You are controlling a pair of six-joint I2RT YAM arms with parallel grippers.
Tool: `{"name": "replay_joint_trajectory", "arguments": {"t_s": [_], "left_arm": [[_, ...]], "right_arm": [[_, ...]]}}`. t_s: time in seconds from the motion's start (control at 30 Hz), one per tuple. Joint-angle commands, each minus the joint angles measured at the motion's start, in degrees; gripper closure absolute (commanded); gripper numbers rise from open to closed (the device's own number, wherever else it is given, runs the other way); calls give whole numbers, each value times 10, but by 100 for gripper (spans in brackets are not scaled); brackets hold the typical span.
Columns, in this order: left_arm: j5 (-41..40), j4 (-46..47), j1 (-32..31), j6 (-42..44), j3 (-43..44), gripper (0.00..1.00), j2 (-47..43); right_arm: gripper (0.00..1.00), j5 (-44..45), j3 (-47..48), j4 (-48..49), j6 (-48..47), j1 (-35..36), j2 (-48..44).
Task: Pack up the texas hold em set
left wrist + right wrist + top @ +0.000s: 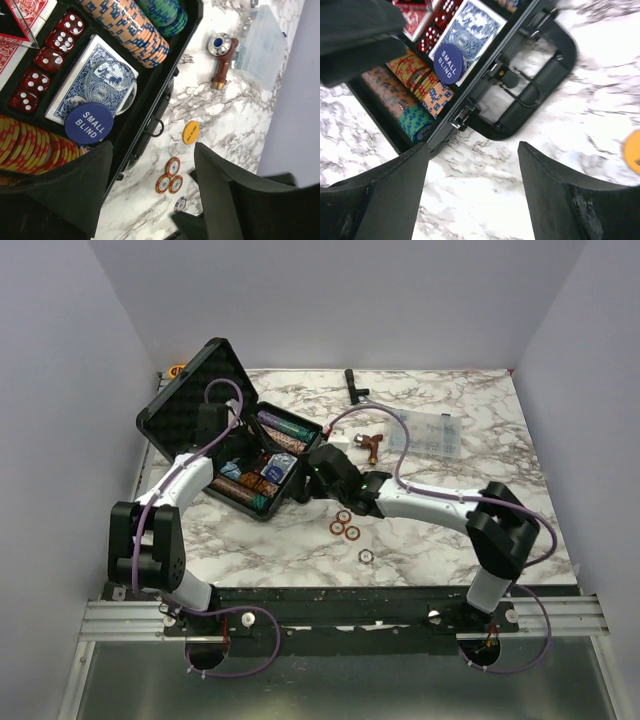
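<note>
The black briefcase [283, 497] lies open at the back left, its foam-lined lid [185, 400] raised. In the left wrist view it holds a blue card deck [75, 85], a blue "small blind" button [89, 123], red dice [47, 57] and rows of chips [130, 27]. On the marble lie three red chips [170, 177], a blue-white chip [180, 203] and a yellow button [190, 132]. My left gripper [152, 195] is open and empty over the case's front edge. My right gripper [472, 192] is open and empty above the marble, just short of the case handle [535, 95].
A clear plastic compartment box [430, 435] and a brown-handled tool [372, 445] lie right of the case. A black tool [353, 385] lies at the back. The loose chips [345, 525] sit mid-table, beside my right arm. Grey walls enclose the table.
</note>
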Motion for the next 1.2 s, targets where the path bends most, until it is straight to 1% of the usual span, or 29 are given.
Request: {"name": "replay_joint_trajectory", "arguments": {"t_s": [0.0,0.13,0.17,0.23,0.33,0.43,0.53,0.77,0.9,1.17], "left_arm": [[-88,55,-37,-57,-8,38,30],[-196,21,-97,-99,23,43,65],[-230,-4,-110,-120,35,43,74],[-284,-37,-133,-153,60,39,92],[-333,-93,-154,-183,96,37,120],[-363,-130,-167,-189,128,36,140],[-368,-144,-170,-194,142,34,153],[-366,-205,-171,-201,195,30,200],[-347,-200,-173,-206,194,29,206],[-339,-228,-174,-198,234,27,247]], "right_arm": [[24,15,-62,-23,-13,-28,-97],[24,9,-137,-23,-2,-67,-173],[24,11,-150,-25,-2,-75,-189],[24,18,-174,-35,-1,-86,-224],[23,35,-199,-53,0,-92,-264],[23,43,-224,-59,5,-93,-298],[22,48,-242,-59,11,-95,-318],[22,43,-252,-58,18,-96,-324],[22,41,-255,-54,20,-96,-323],[22,36,-263,-48,23,-96,-322]]}}
